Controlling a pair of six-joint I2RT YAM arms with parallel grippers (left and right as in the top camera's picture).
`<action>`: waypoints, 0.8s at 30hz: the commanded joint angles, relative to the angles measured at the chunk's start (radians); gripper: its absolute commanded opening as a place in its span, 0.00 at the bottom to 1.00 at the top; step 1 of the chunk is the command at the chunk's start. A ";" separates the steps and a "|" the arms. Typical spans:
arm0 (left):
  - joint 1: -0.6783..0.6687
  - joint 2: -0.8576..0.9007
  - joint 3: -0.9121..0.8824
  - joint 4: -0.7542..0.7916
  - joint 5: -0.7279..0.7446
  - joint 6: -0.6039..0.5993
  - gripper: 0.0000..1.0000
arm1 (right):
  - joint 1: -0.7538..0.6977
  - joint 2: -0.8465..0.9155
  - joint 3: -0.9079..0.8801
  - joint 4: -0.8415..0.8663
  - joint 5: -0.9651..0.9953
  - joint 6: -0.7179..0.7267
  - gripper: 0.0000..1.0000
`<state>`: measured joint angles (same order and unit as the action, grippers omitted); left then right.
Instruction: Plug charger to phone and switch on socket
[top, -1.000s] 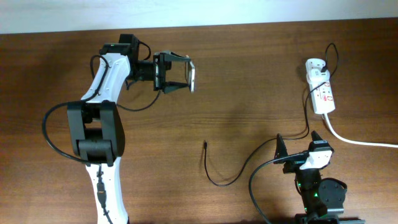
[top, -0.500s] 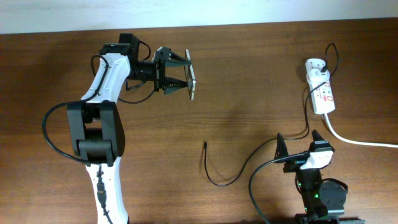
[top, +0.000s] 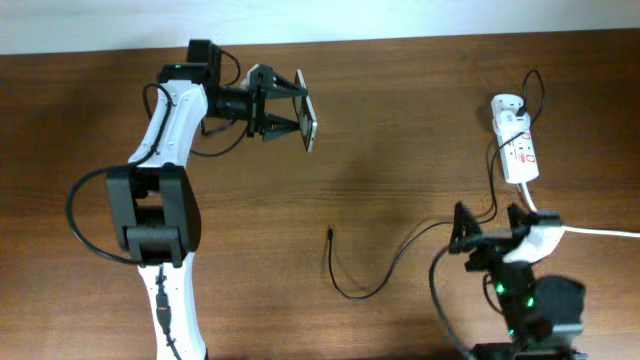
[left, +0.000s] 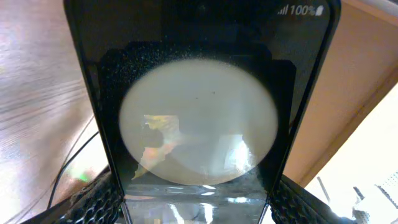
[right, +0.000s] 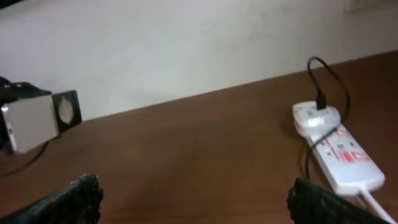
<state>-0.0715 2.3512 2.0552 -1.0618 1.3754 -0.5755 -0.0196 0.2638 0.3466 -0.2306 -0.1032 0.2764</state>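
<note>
One phone (top: 308, 122), clamped in the left gripper (top: 292, 105), just left of centre; one charger (top: 355, 297) lying loose in the middle; one socket (top: 520, 152) far right; right gripper (top: 488, 228) near right, fingers spread wide.

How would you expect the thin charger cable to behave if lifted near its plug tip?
Probably floppy: the charger cable lies in a loose curve, so the plug tip may droop. It looks thin, so likely light. Its far end runs to the power strip, probably tethering it.

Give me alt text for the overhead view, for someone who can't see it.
The left gripper holds the phone above a wooden table. The charger lies loose at centre, its plug tip free, near the open right gripper; the socket sits far right.
</note>
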 joint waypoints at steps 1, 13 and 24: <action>0.005 0.008 0.082 0.005 -0.015 -0.082 0.00 | 0.006 0.230 0.225 -0.058 -0.048 -0.014 0.99; -0.014 0.002 0.142 0.052 -0.270 -0.356 0.00 | 0.008 1.186 0.791 -0.125 -0.578 0.085 0.99; -0.062 0.001 0.142 0.059 -0.322 -0.382 0.00 | 0.016 1.347 0.791 0.026 -0.756 0.210 0.99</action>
<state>-0.1371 2.3516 2.1658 -1.0054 1.0382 -0.9470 -0.0177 1.6073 1.1202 -0.2436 -0.7528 0.5510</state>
